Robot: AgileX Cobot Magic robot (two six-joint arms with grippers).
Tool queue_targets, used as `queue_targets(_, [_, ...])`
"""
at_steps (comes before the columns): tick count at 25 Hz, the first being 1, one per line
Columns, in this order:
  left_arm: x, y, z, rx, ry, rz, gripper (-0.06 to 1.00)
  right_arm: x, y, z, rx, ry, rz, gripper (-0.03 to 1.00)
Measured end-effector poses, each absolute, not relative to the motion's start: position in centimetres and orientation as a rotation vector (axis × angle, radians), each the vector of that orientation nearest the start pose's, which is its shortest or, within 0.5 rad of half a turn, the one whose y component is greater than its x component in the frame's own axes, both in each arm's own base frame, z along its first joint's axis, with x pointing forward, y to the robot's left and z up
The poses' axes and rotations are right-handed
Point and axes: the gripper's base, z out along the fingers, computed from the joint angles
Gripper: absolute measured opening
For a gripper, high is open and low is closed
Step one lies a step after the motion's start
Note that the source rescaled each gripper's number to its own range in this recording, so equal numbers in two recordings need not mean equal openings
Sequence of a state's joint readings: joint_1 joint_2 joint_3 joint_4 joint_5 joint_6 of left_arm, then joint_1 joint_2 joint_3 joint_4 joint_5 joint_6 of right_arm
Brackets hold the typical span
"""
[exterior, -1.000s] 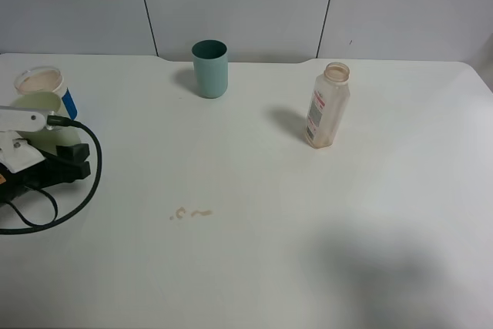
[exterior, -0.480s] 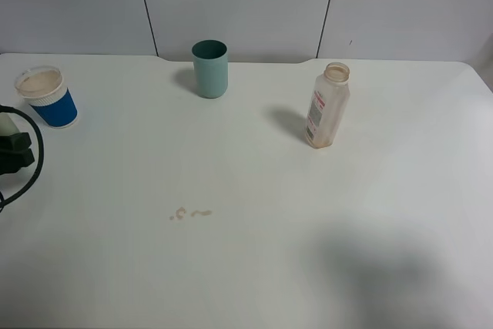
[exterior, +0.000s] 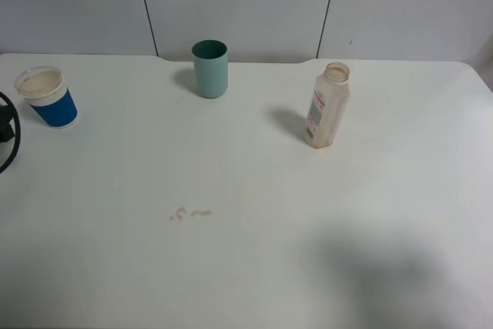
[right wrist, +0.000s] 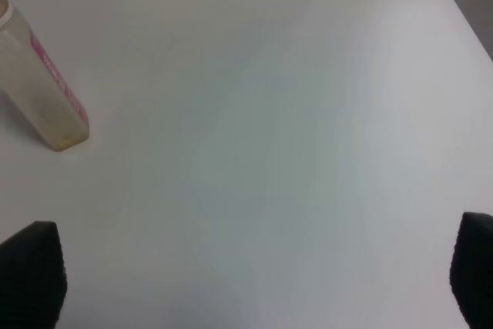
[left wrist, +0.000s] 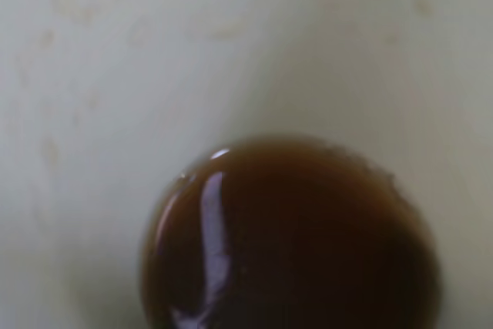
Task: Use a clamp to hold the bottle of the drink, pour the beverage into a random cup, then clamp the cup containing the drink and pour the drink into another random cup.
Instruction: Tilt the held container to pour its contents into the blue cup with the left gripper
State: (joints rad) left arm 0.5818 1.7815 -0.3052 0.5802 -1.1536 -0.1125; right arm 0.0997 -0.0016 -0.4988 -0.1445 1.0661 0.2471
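The left wrist view is filled by the inside of the pale yellow-green cup (left wrist: 154, 59), with brown beverage (left wrist: 293, 244) pooled at its bottom. The clamp holding it is outside the high view, and its fingers do not show. The short blue cup (exterior: 48, 98) with a white rim band stands at the far left of the table. The bottle (exterior: 327, 105) stands upright at the right of centre, and shows again (right wrist: 42, 86) in the right wrist view. My right gripper (right wrist: 253, 263) is open over bare table, well apart from the bottle.
A darker teal tumbler (exterior: 209, 68) stands at the back centre. Small brown drips (exterior: 191, 213) lie on the white table (exterior: 254, 267) in front of the middle. A black cable (exterior: 6, 132) loops in at the left edge.
The left arm, with the pale cup in its grip, has drawn back leftward out of the high view. The blue cup now stands uncovered. Only a bit of cable remains in sight.
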Motion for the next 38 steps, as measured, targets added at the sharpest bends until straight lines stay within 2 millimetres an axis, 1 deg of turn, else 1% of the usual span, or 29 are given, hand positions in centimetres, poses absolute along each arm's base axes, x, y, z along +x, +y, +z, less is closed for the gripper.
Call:
queue_targets(3, [23.8,9.9,12.8,-0.002,1.87,-0.004,0.01,-0.5,-1.2,27.7,0.158,2.035,0.044,1.0])
queue_targets(6, [24.6,10.5,13.3,0.03,1.908,0.008,0.01,-0.5,-1.2,27.7,0.158,2.035,0.044,1.0])
queue_targets(14, [26.4,12.3,15.6,0.07,1.952,0.124,0.01,-0.5,-1.2,27.7,0.158,2.035,0.044,1.0])
queue_targets(22, [28.3,14.1,17.0,0.134,2.038,0.212,0.01,-0.5,-1.2,27.7,0.158,2.035,0.044,1.0])
queue_targets(28, [28.8,14.8,17.6,0.173,2.068,0.263,0.01,-0.5,-1.2,27.7,0.158,2.035,0.044,1.0])
queue_targets(38, [28.7,14.8,17.1,0.197,2.135,0.293,0.01,-0.5,-1.2,27.7,0.158,2.035,0.044,1.0])
